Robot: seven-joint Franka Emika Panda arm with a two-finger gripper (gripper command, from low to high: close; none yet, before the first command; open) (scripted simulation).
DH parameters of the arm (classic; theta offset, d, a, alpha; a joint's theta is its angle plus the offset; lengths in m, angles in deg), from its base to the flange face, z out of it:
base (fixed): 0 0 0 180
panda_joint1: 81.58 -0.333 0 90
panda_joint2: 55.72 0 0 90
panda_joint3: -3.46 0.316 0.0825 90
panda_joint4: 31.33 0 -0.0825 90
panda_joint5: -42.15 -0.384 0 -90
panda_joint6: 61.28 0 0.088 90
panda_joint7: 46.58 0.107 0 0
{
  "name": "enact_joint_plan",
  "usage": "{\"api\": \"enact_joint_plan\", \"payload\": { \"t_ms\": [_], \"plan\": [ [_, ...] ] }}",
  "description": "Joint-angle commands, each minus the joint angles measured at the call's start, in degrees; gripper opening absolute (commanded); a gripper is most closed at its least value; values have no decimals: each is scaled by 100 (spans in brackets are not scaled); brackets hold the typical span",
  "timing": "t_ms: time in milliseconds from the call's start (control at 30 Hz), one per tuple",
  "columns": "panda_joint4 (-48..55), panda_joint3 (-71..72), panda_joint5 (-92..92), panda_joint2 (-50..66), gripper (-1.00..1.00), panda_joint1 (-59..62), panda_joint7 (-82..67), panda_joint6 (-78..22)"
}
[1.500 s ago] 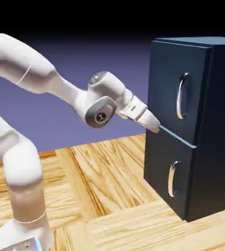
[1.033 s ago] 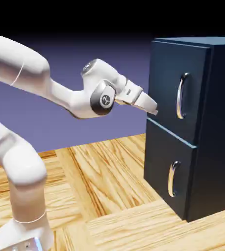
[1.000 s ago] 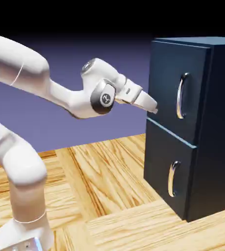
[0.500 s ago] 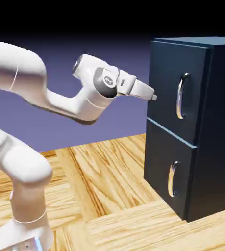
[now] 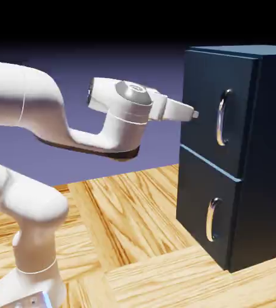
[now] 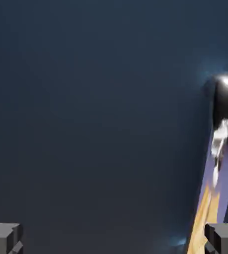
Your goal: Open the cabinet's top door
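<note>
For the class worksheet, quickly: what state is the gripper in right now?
Gripper: open, fingertips wide apart, holding nothing; the top door's handle isn't between them.

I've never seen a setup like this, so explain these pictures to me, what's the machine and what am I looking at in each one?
The machine is a white robot arm, drawn by a computer simulation. It ends in a two-finger gripper.

The exterior view comes from a camera standing apart from the robot. It shows the arm reaching toward a dark blue cabinet on a wood-patterned surface. The top door and the lower panel look closed, and each has a curved silver handle.

The hand view comes from a camera on the robot's hand. The dark door fills most of it, with a shiny handle at the right edge. The two grey fingertips at the bottom are spread wide, holding nothing.
</note>
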Motion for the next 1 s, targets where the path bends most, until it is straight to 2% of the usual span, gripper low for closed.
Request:
{"api": "enact_joint_plan", "payload": {
  "t_ms": [0,600,667,833,867,967],
  "plan": [
    [31,-85,250,-37,0,-73,188,-14],
    [580,-1609,4735,-696,0,-1387,3560,-271],
    [580,-1609,4735,-696,0,-1387,3560,-271],
    [1295,-2220,4915,-244,0,-2401,3697,-490],
    [1295,-2220,4915,-244,-100,-2401,3697,-490],
    [986,-1886,4659,-169,-100,-1986,3696,-738]
  ]
}}
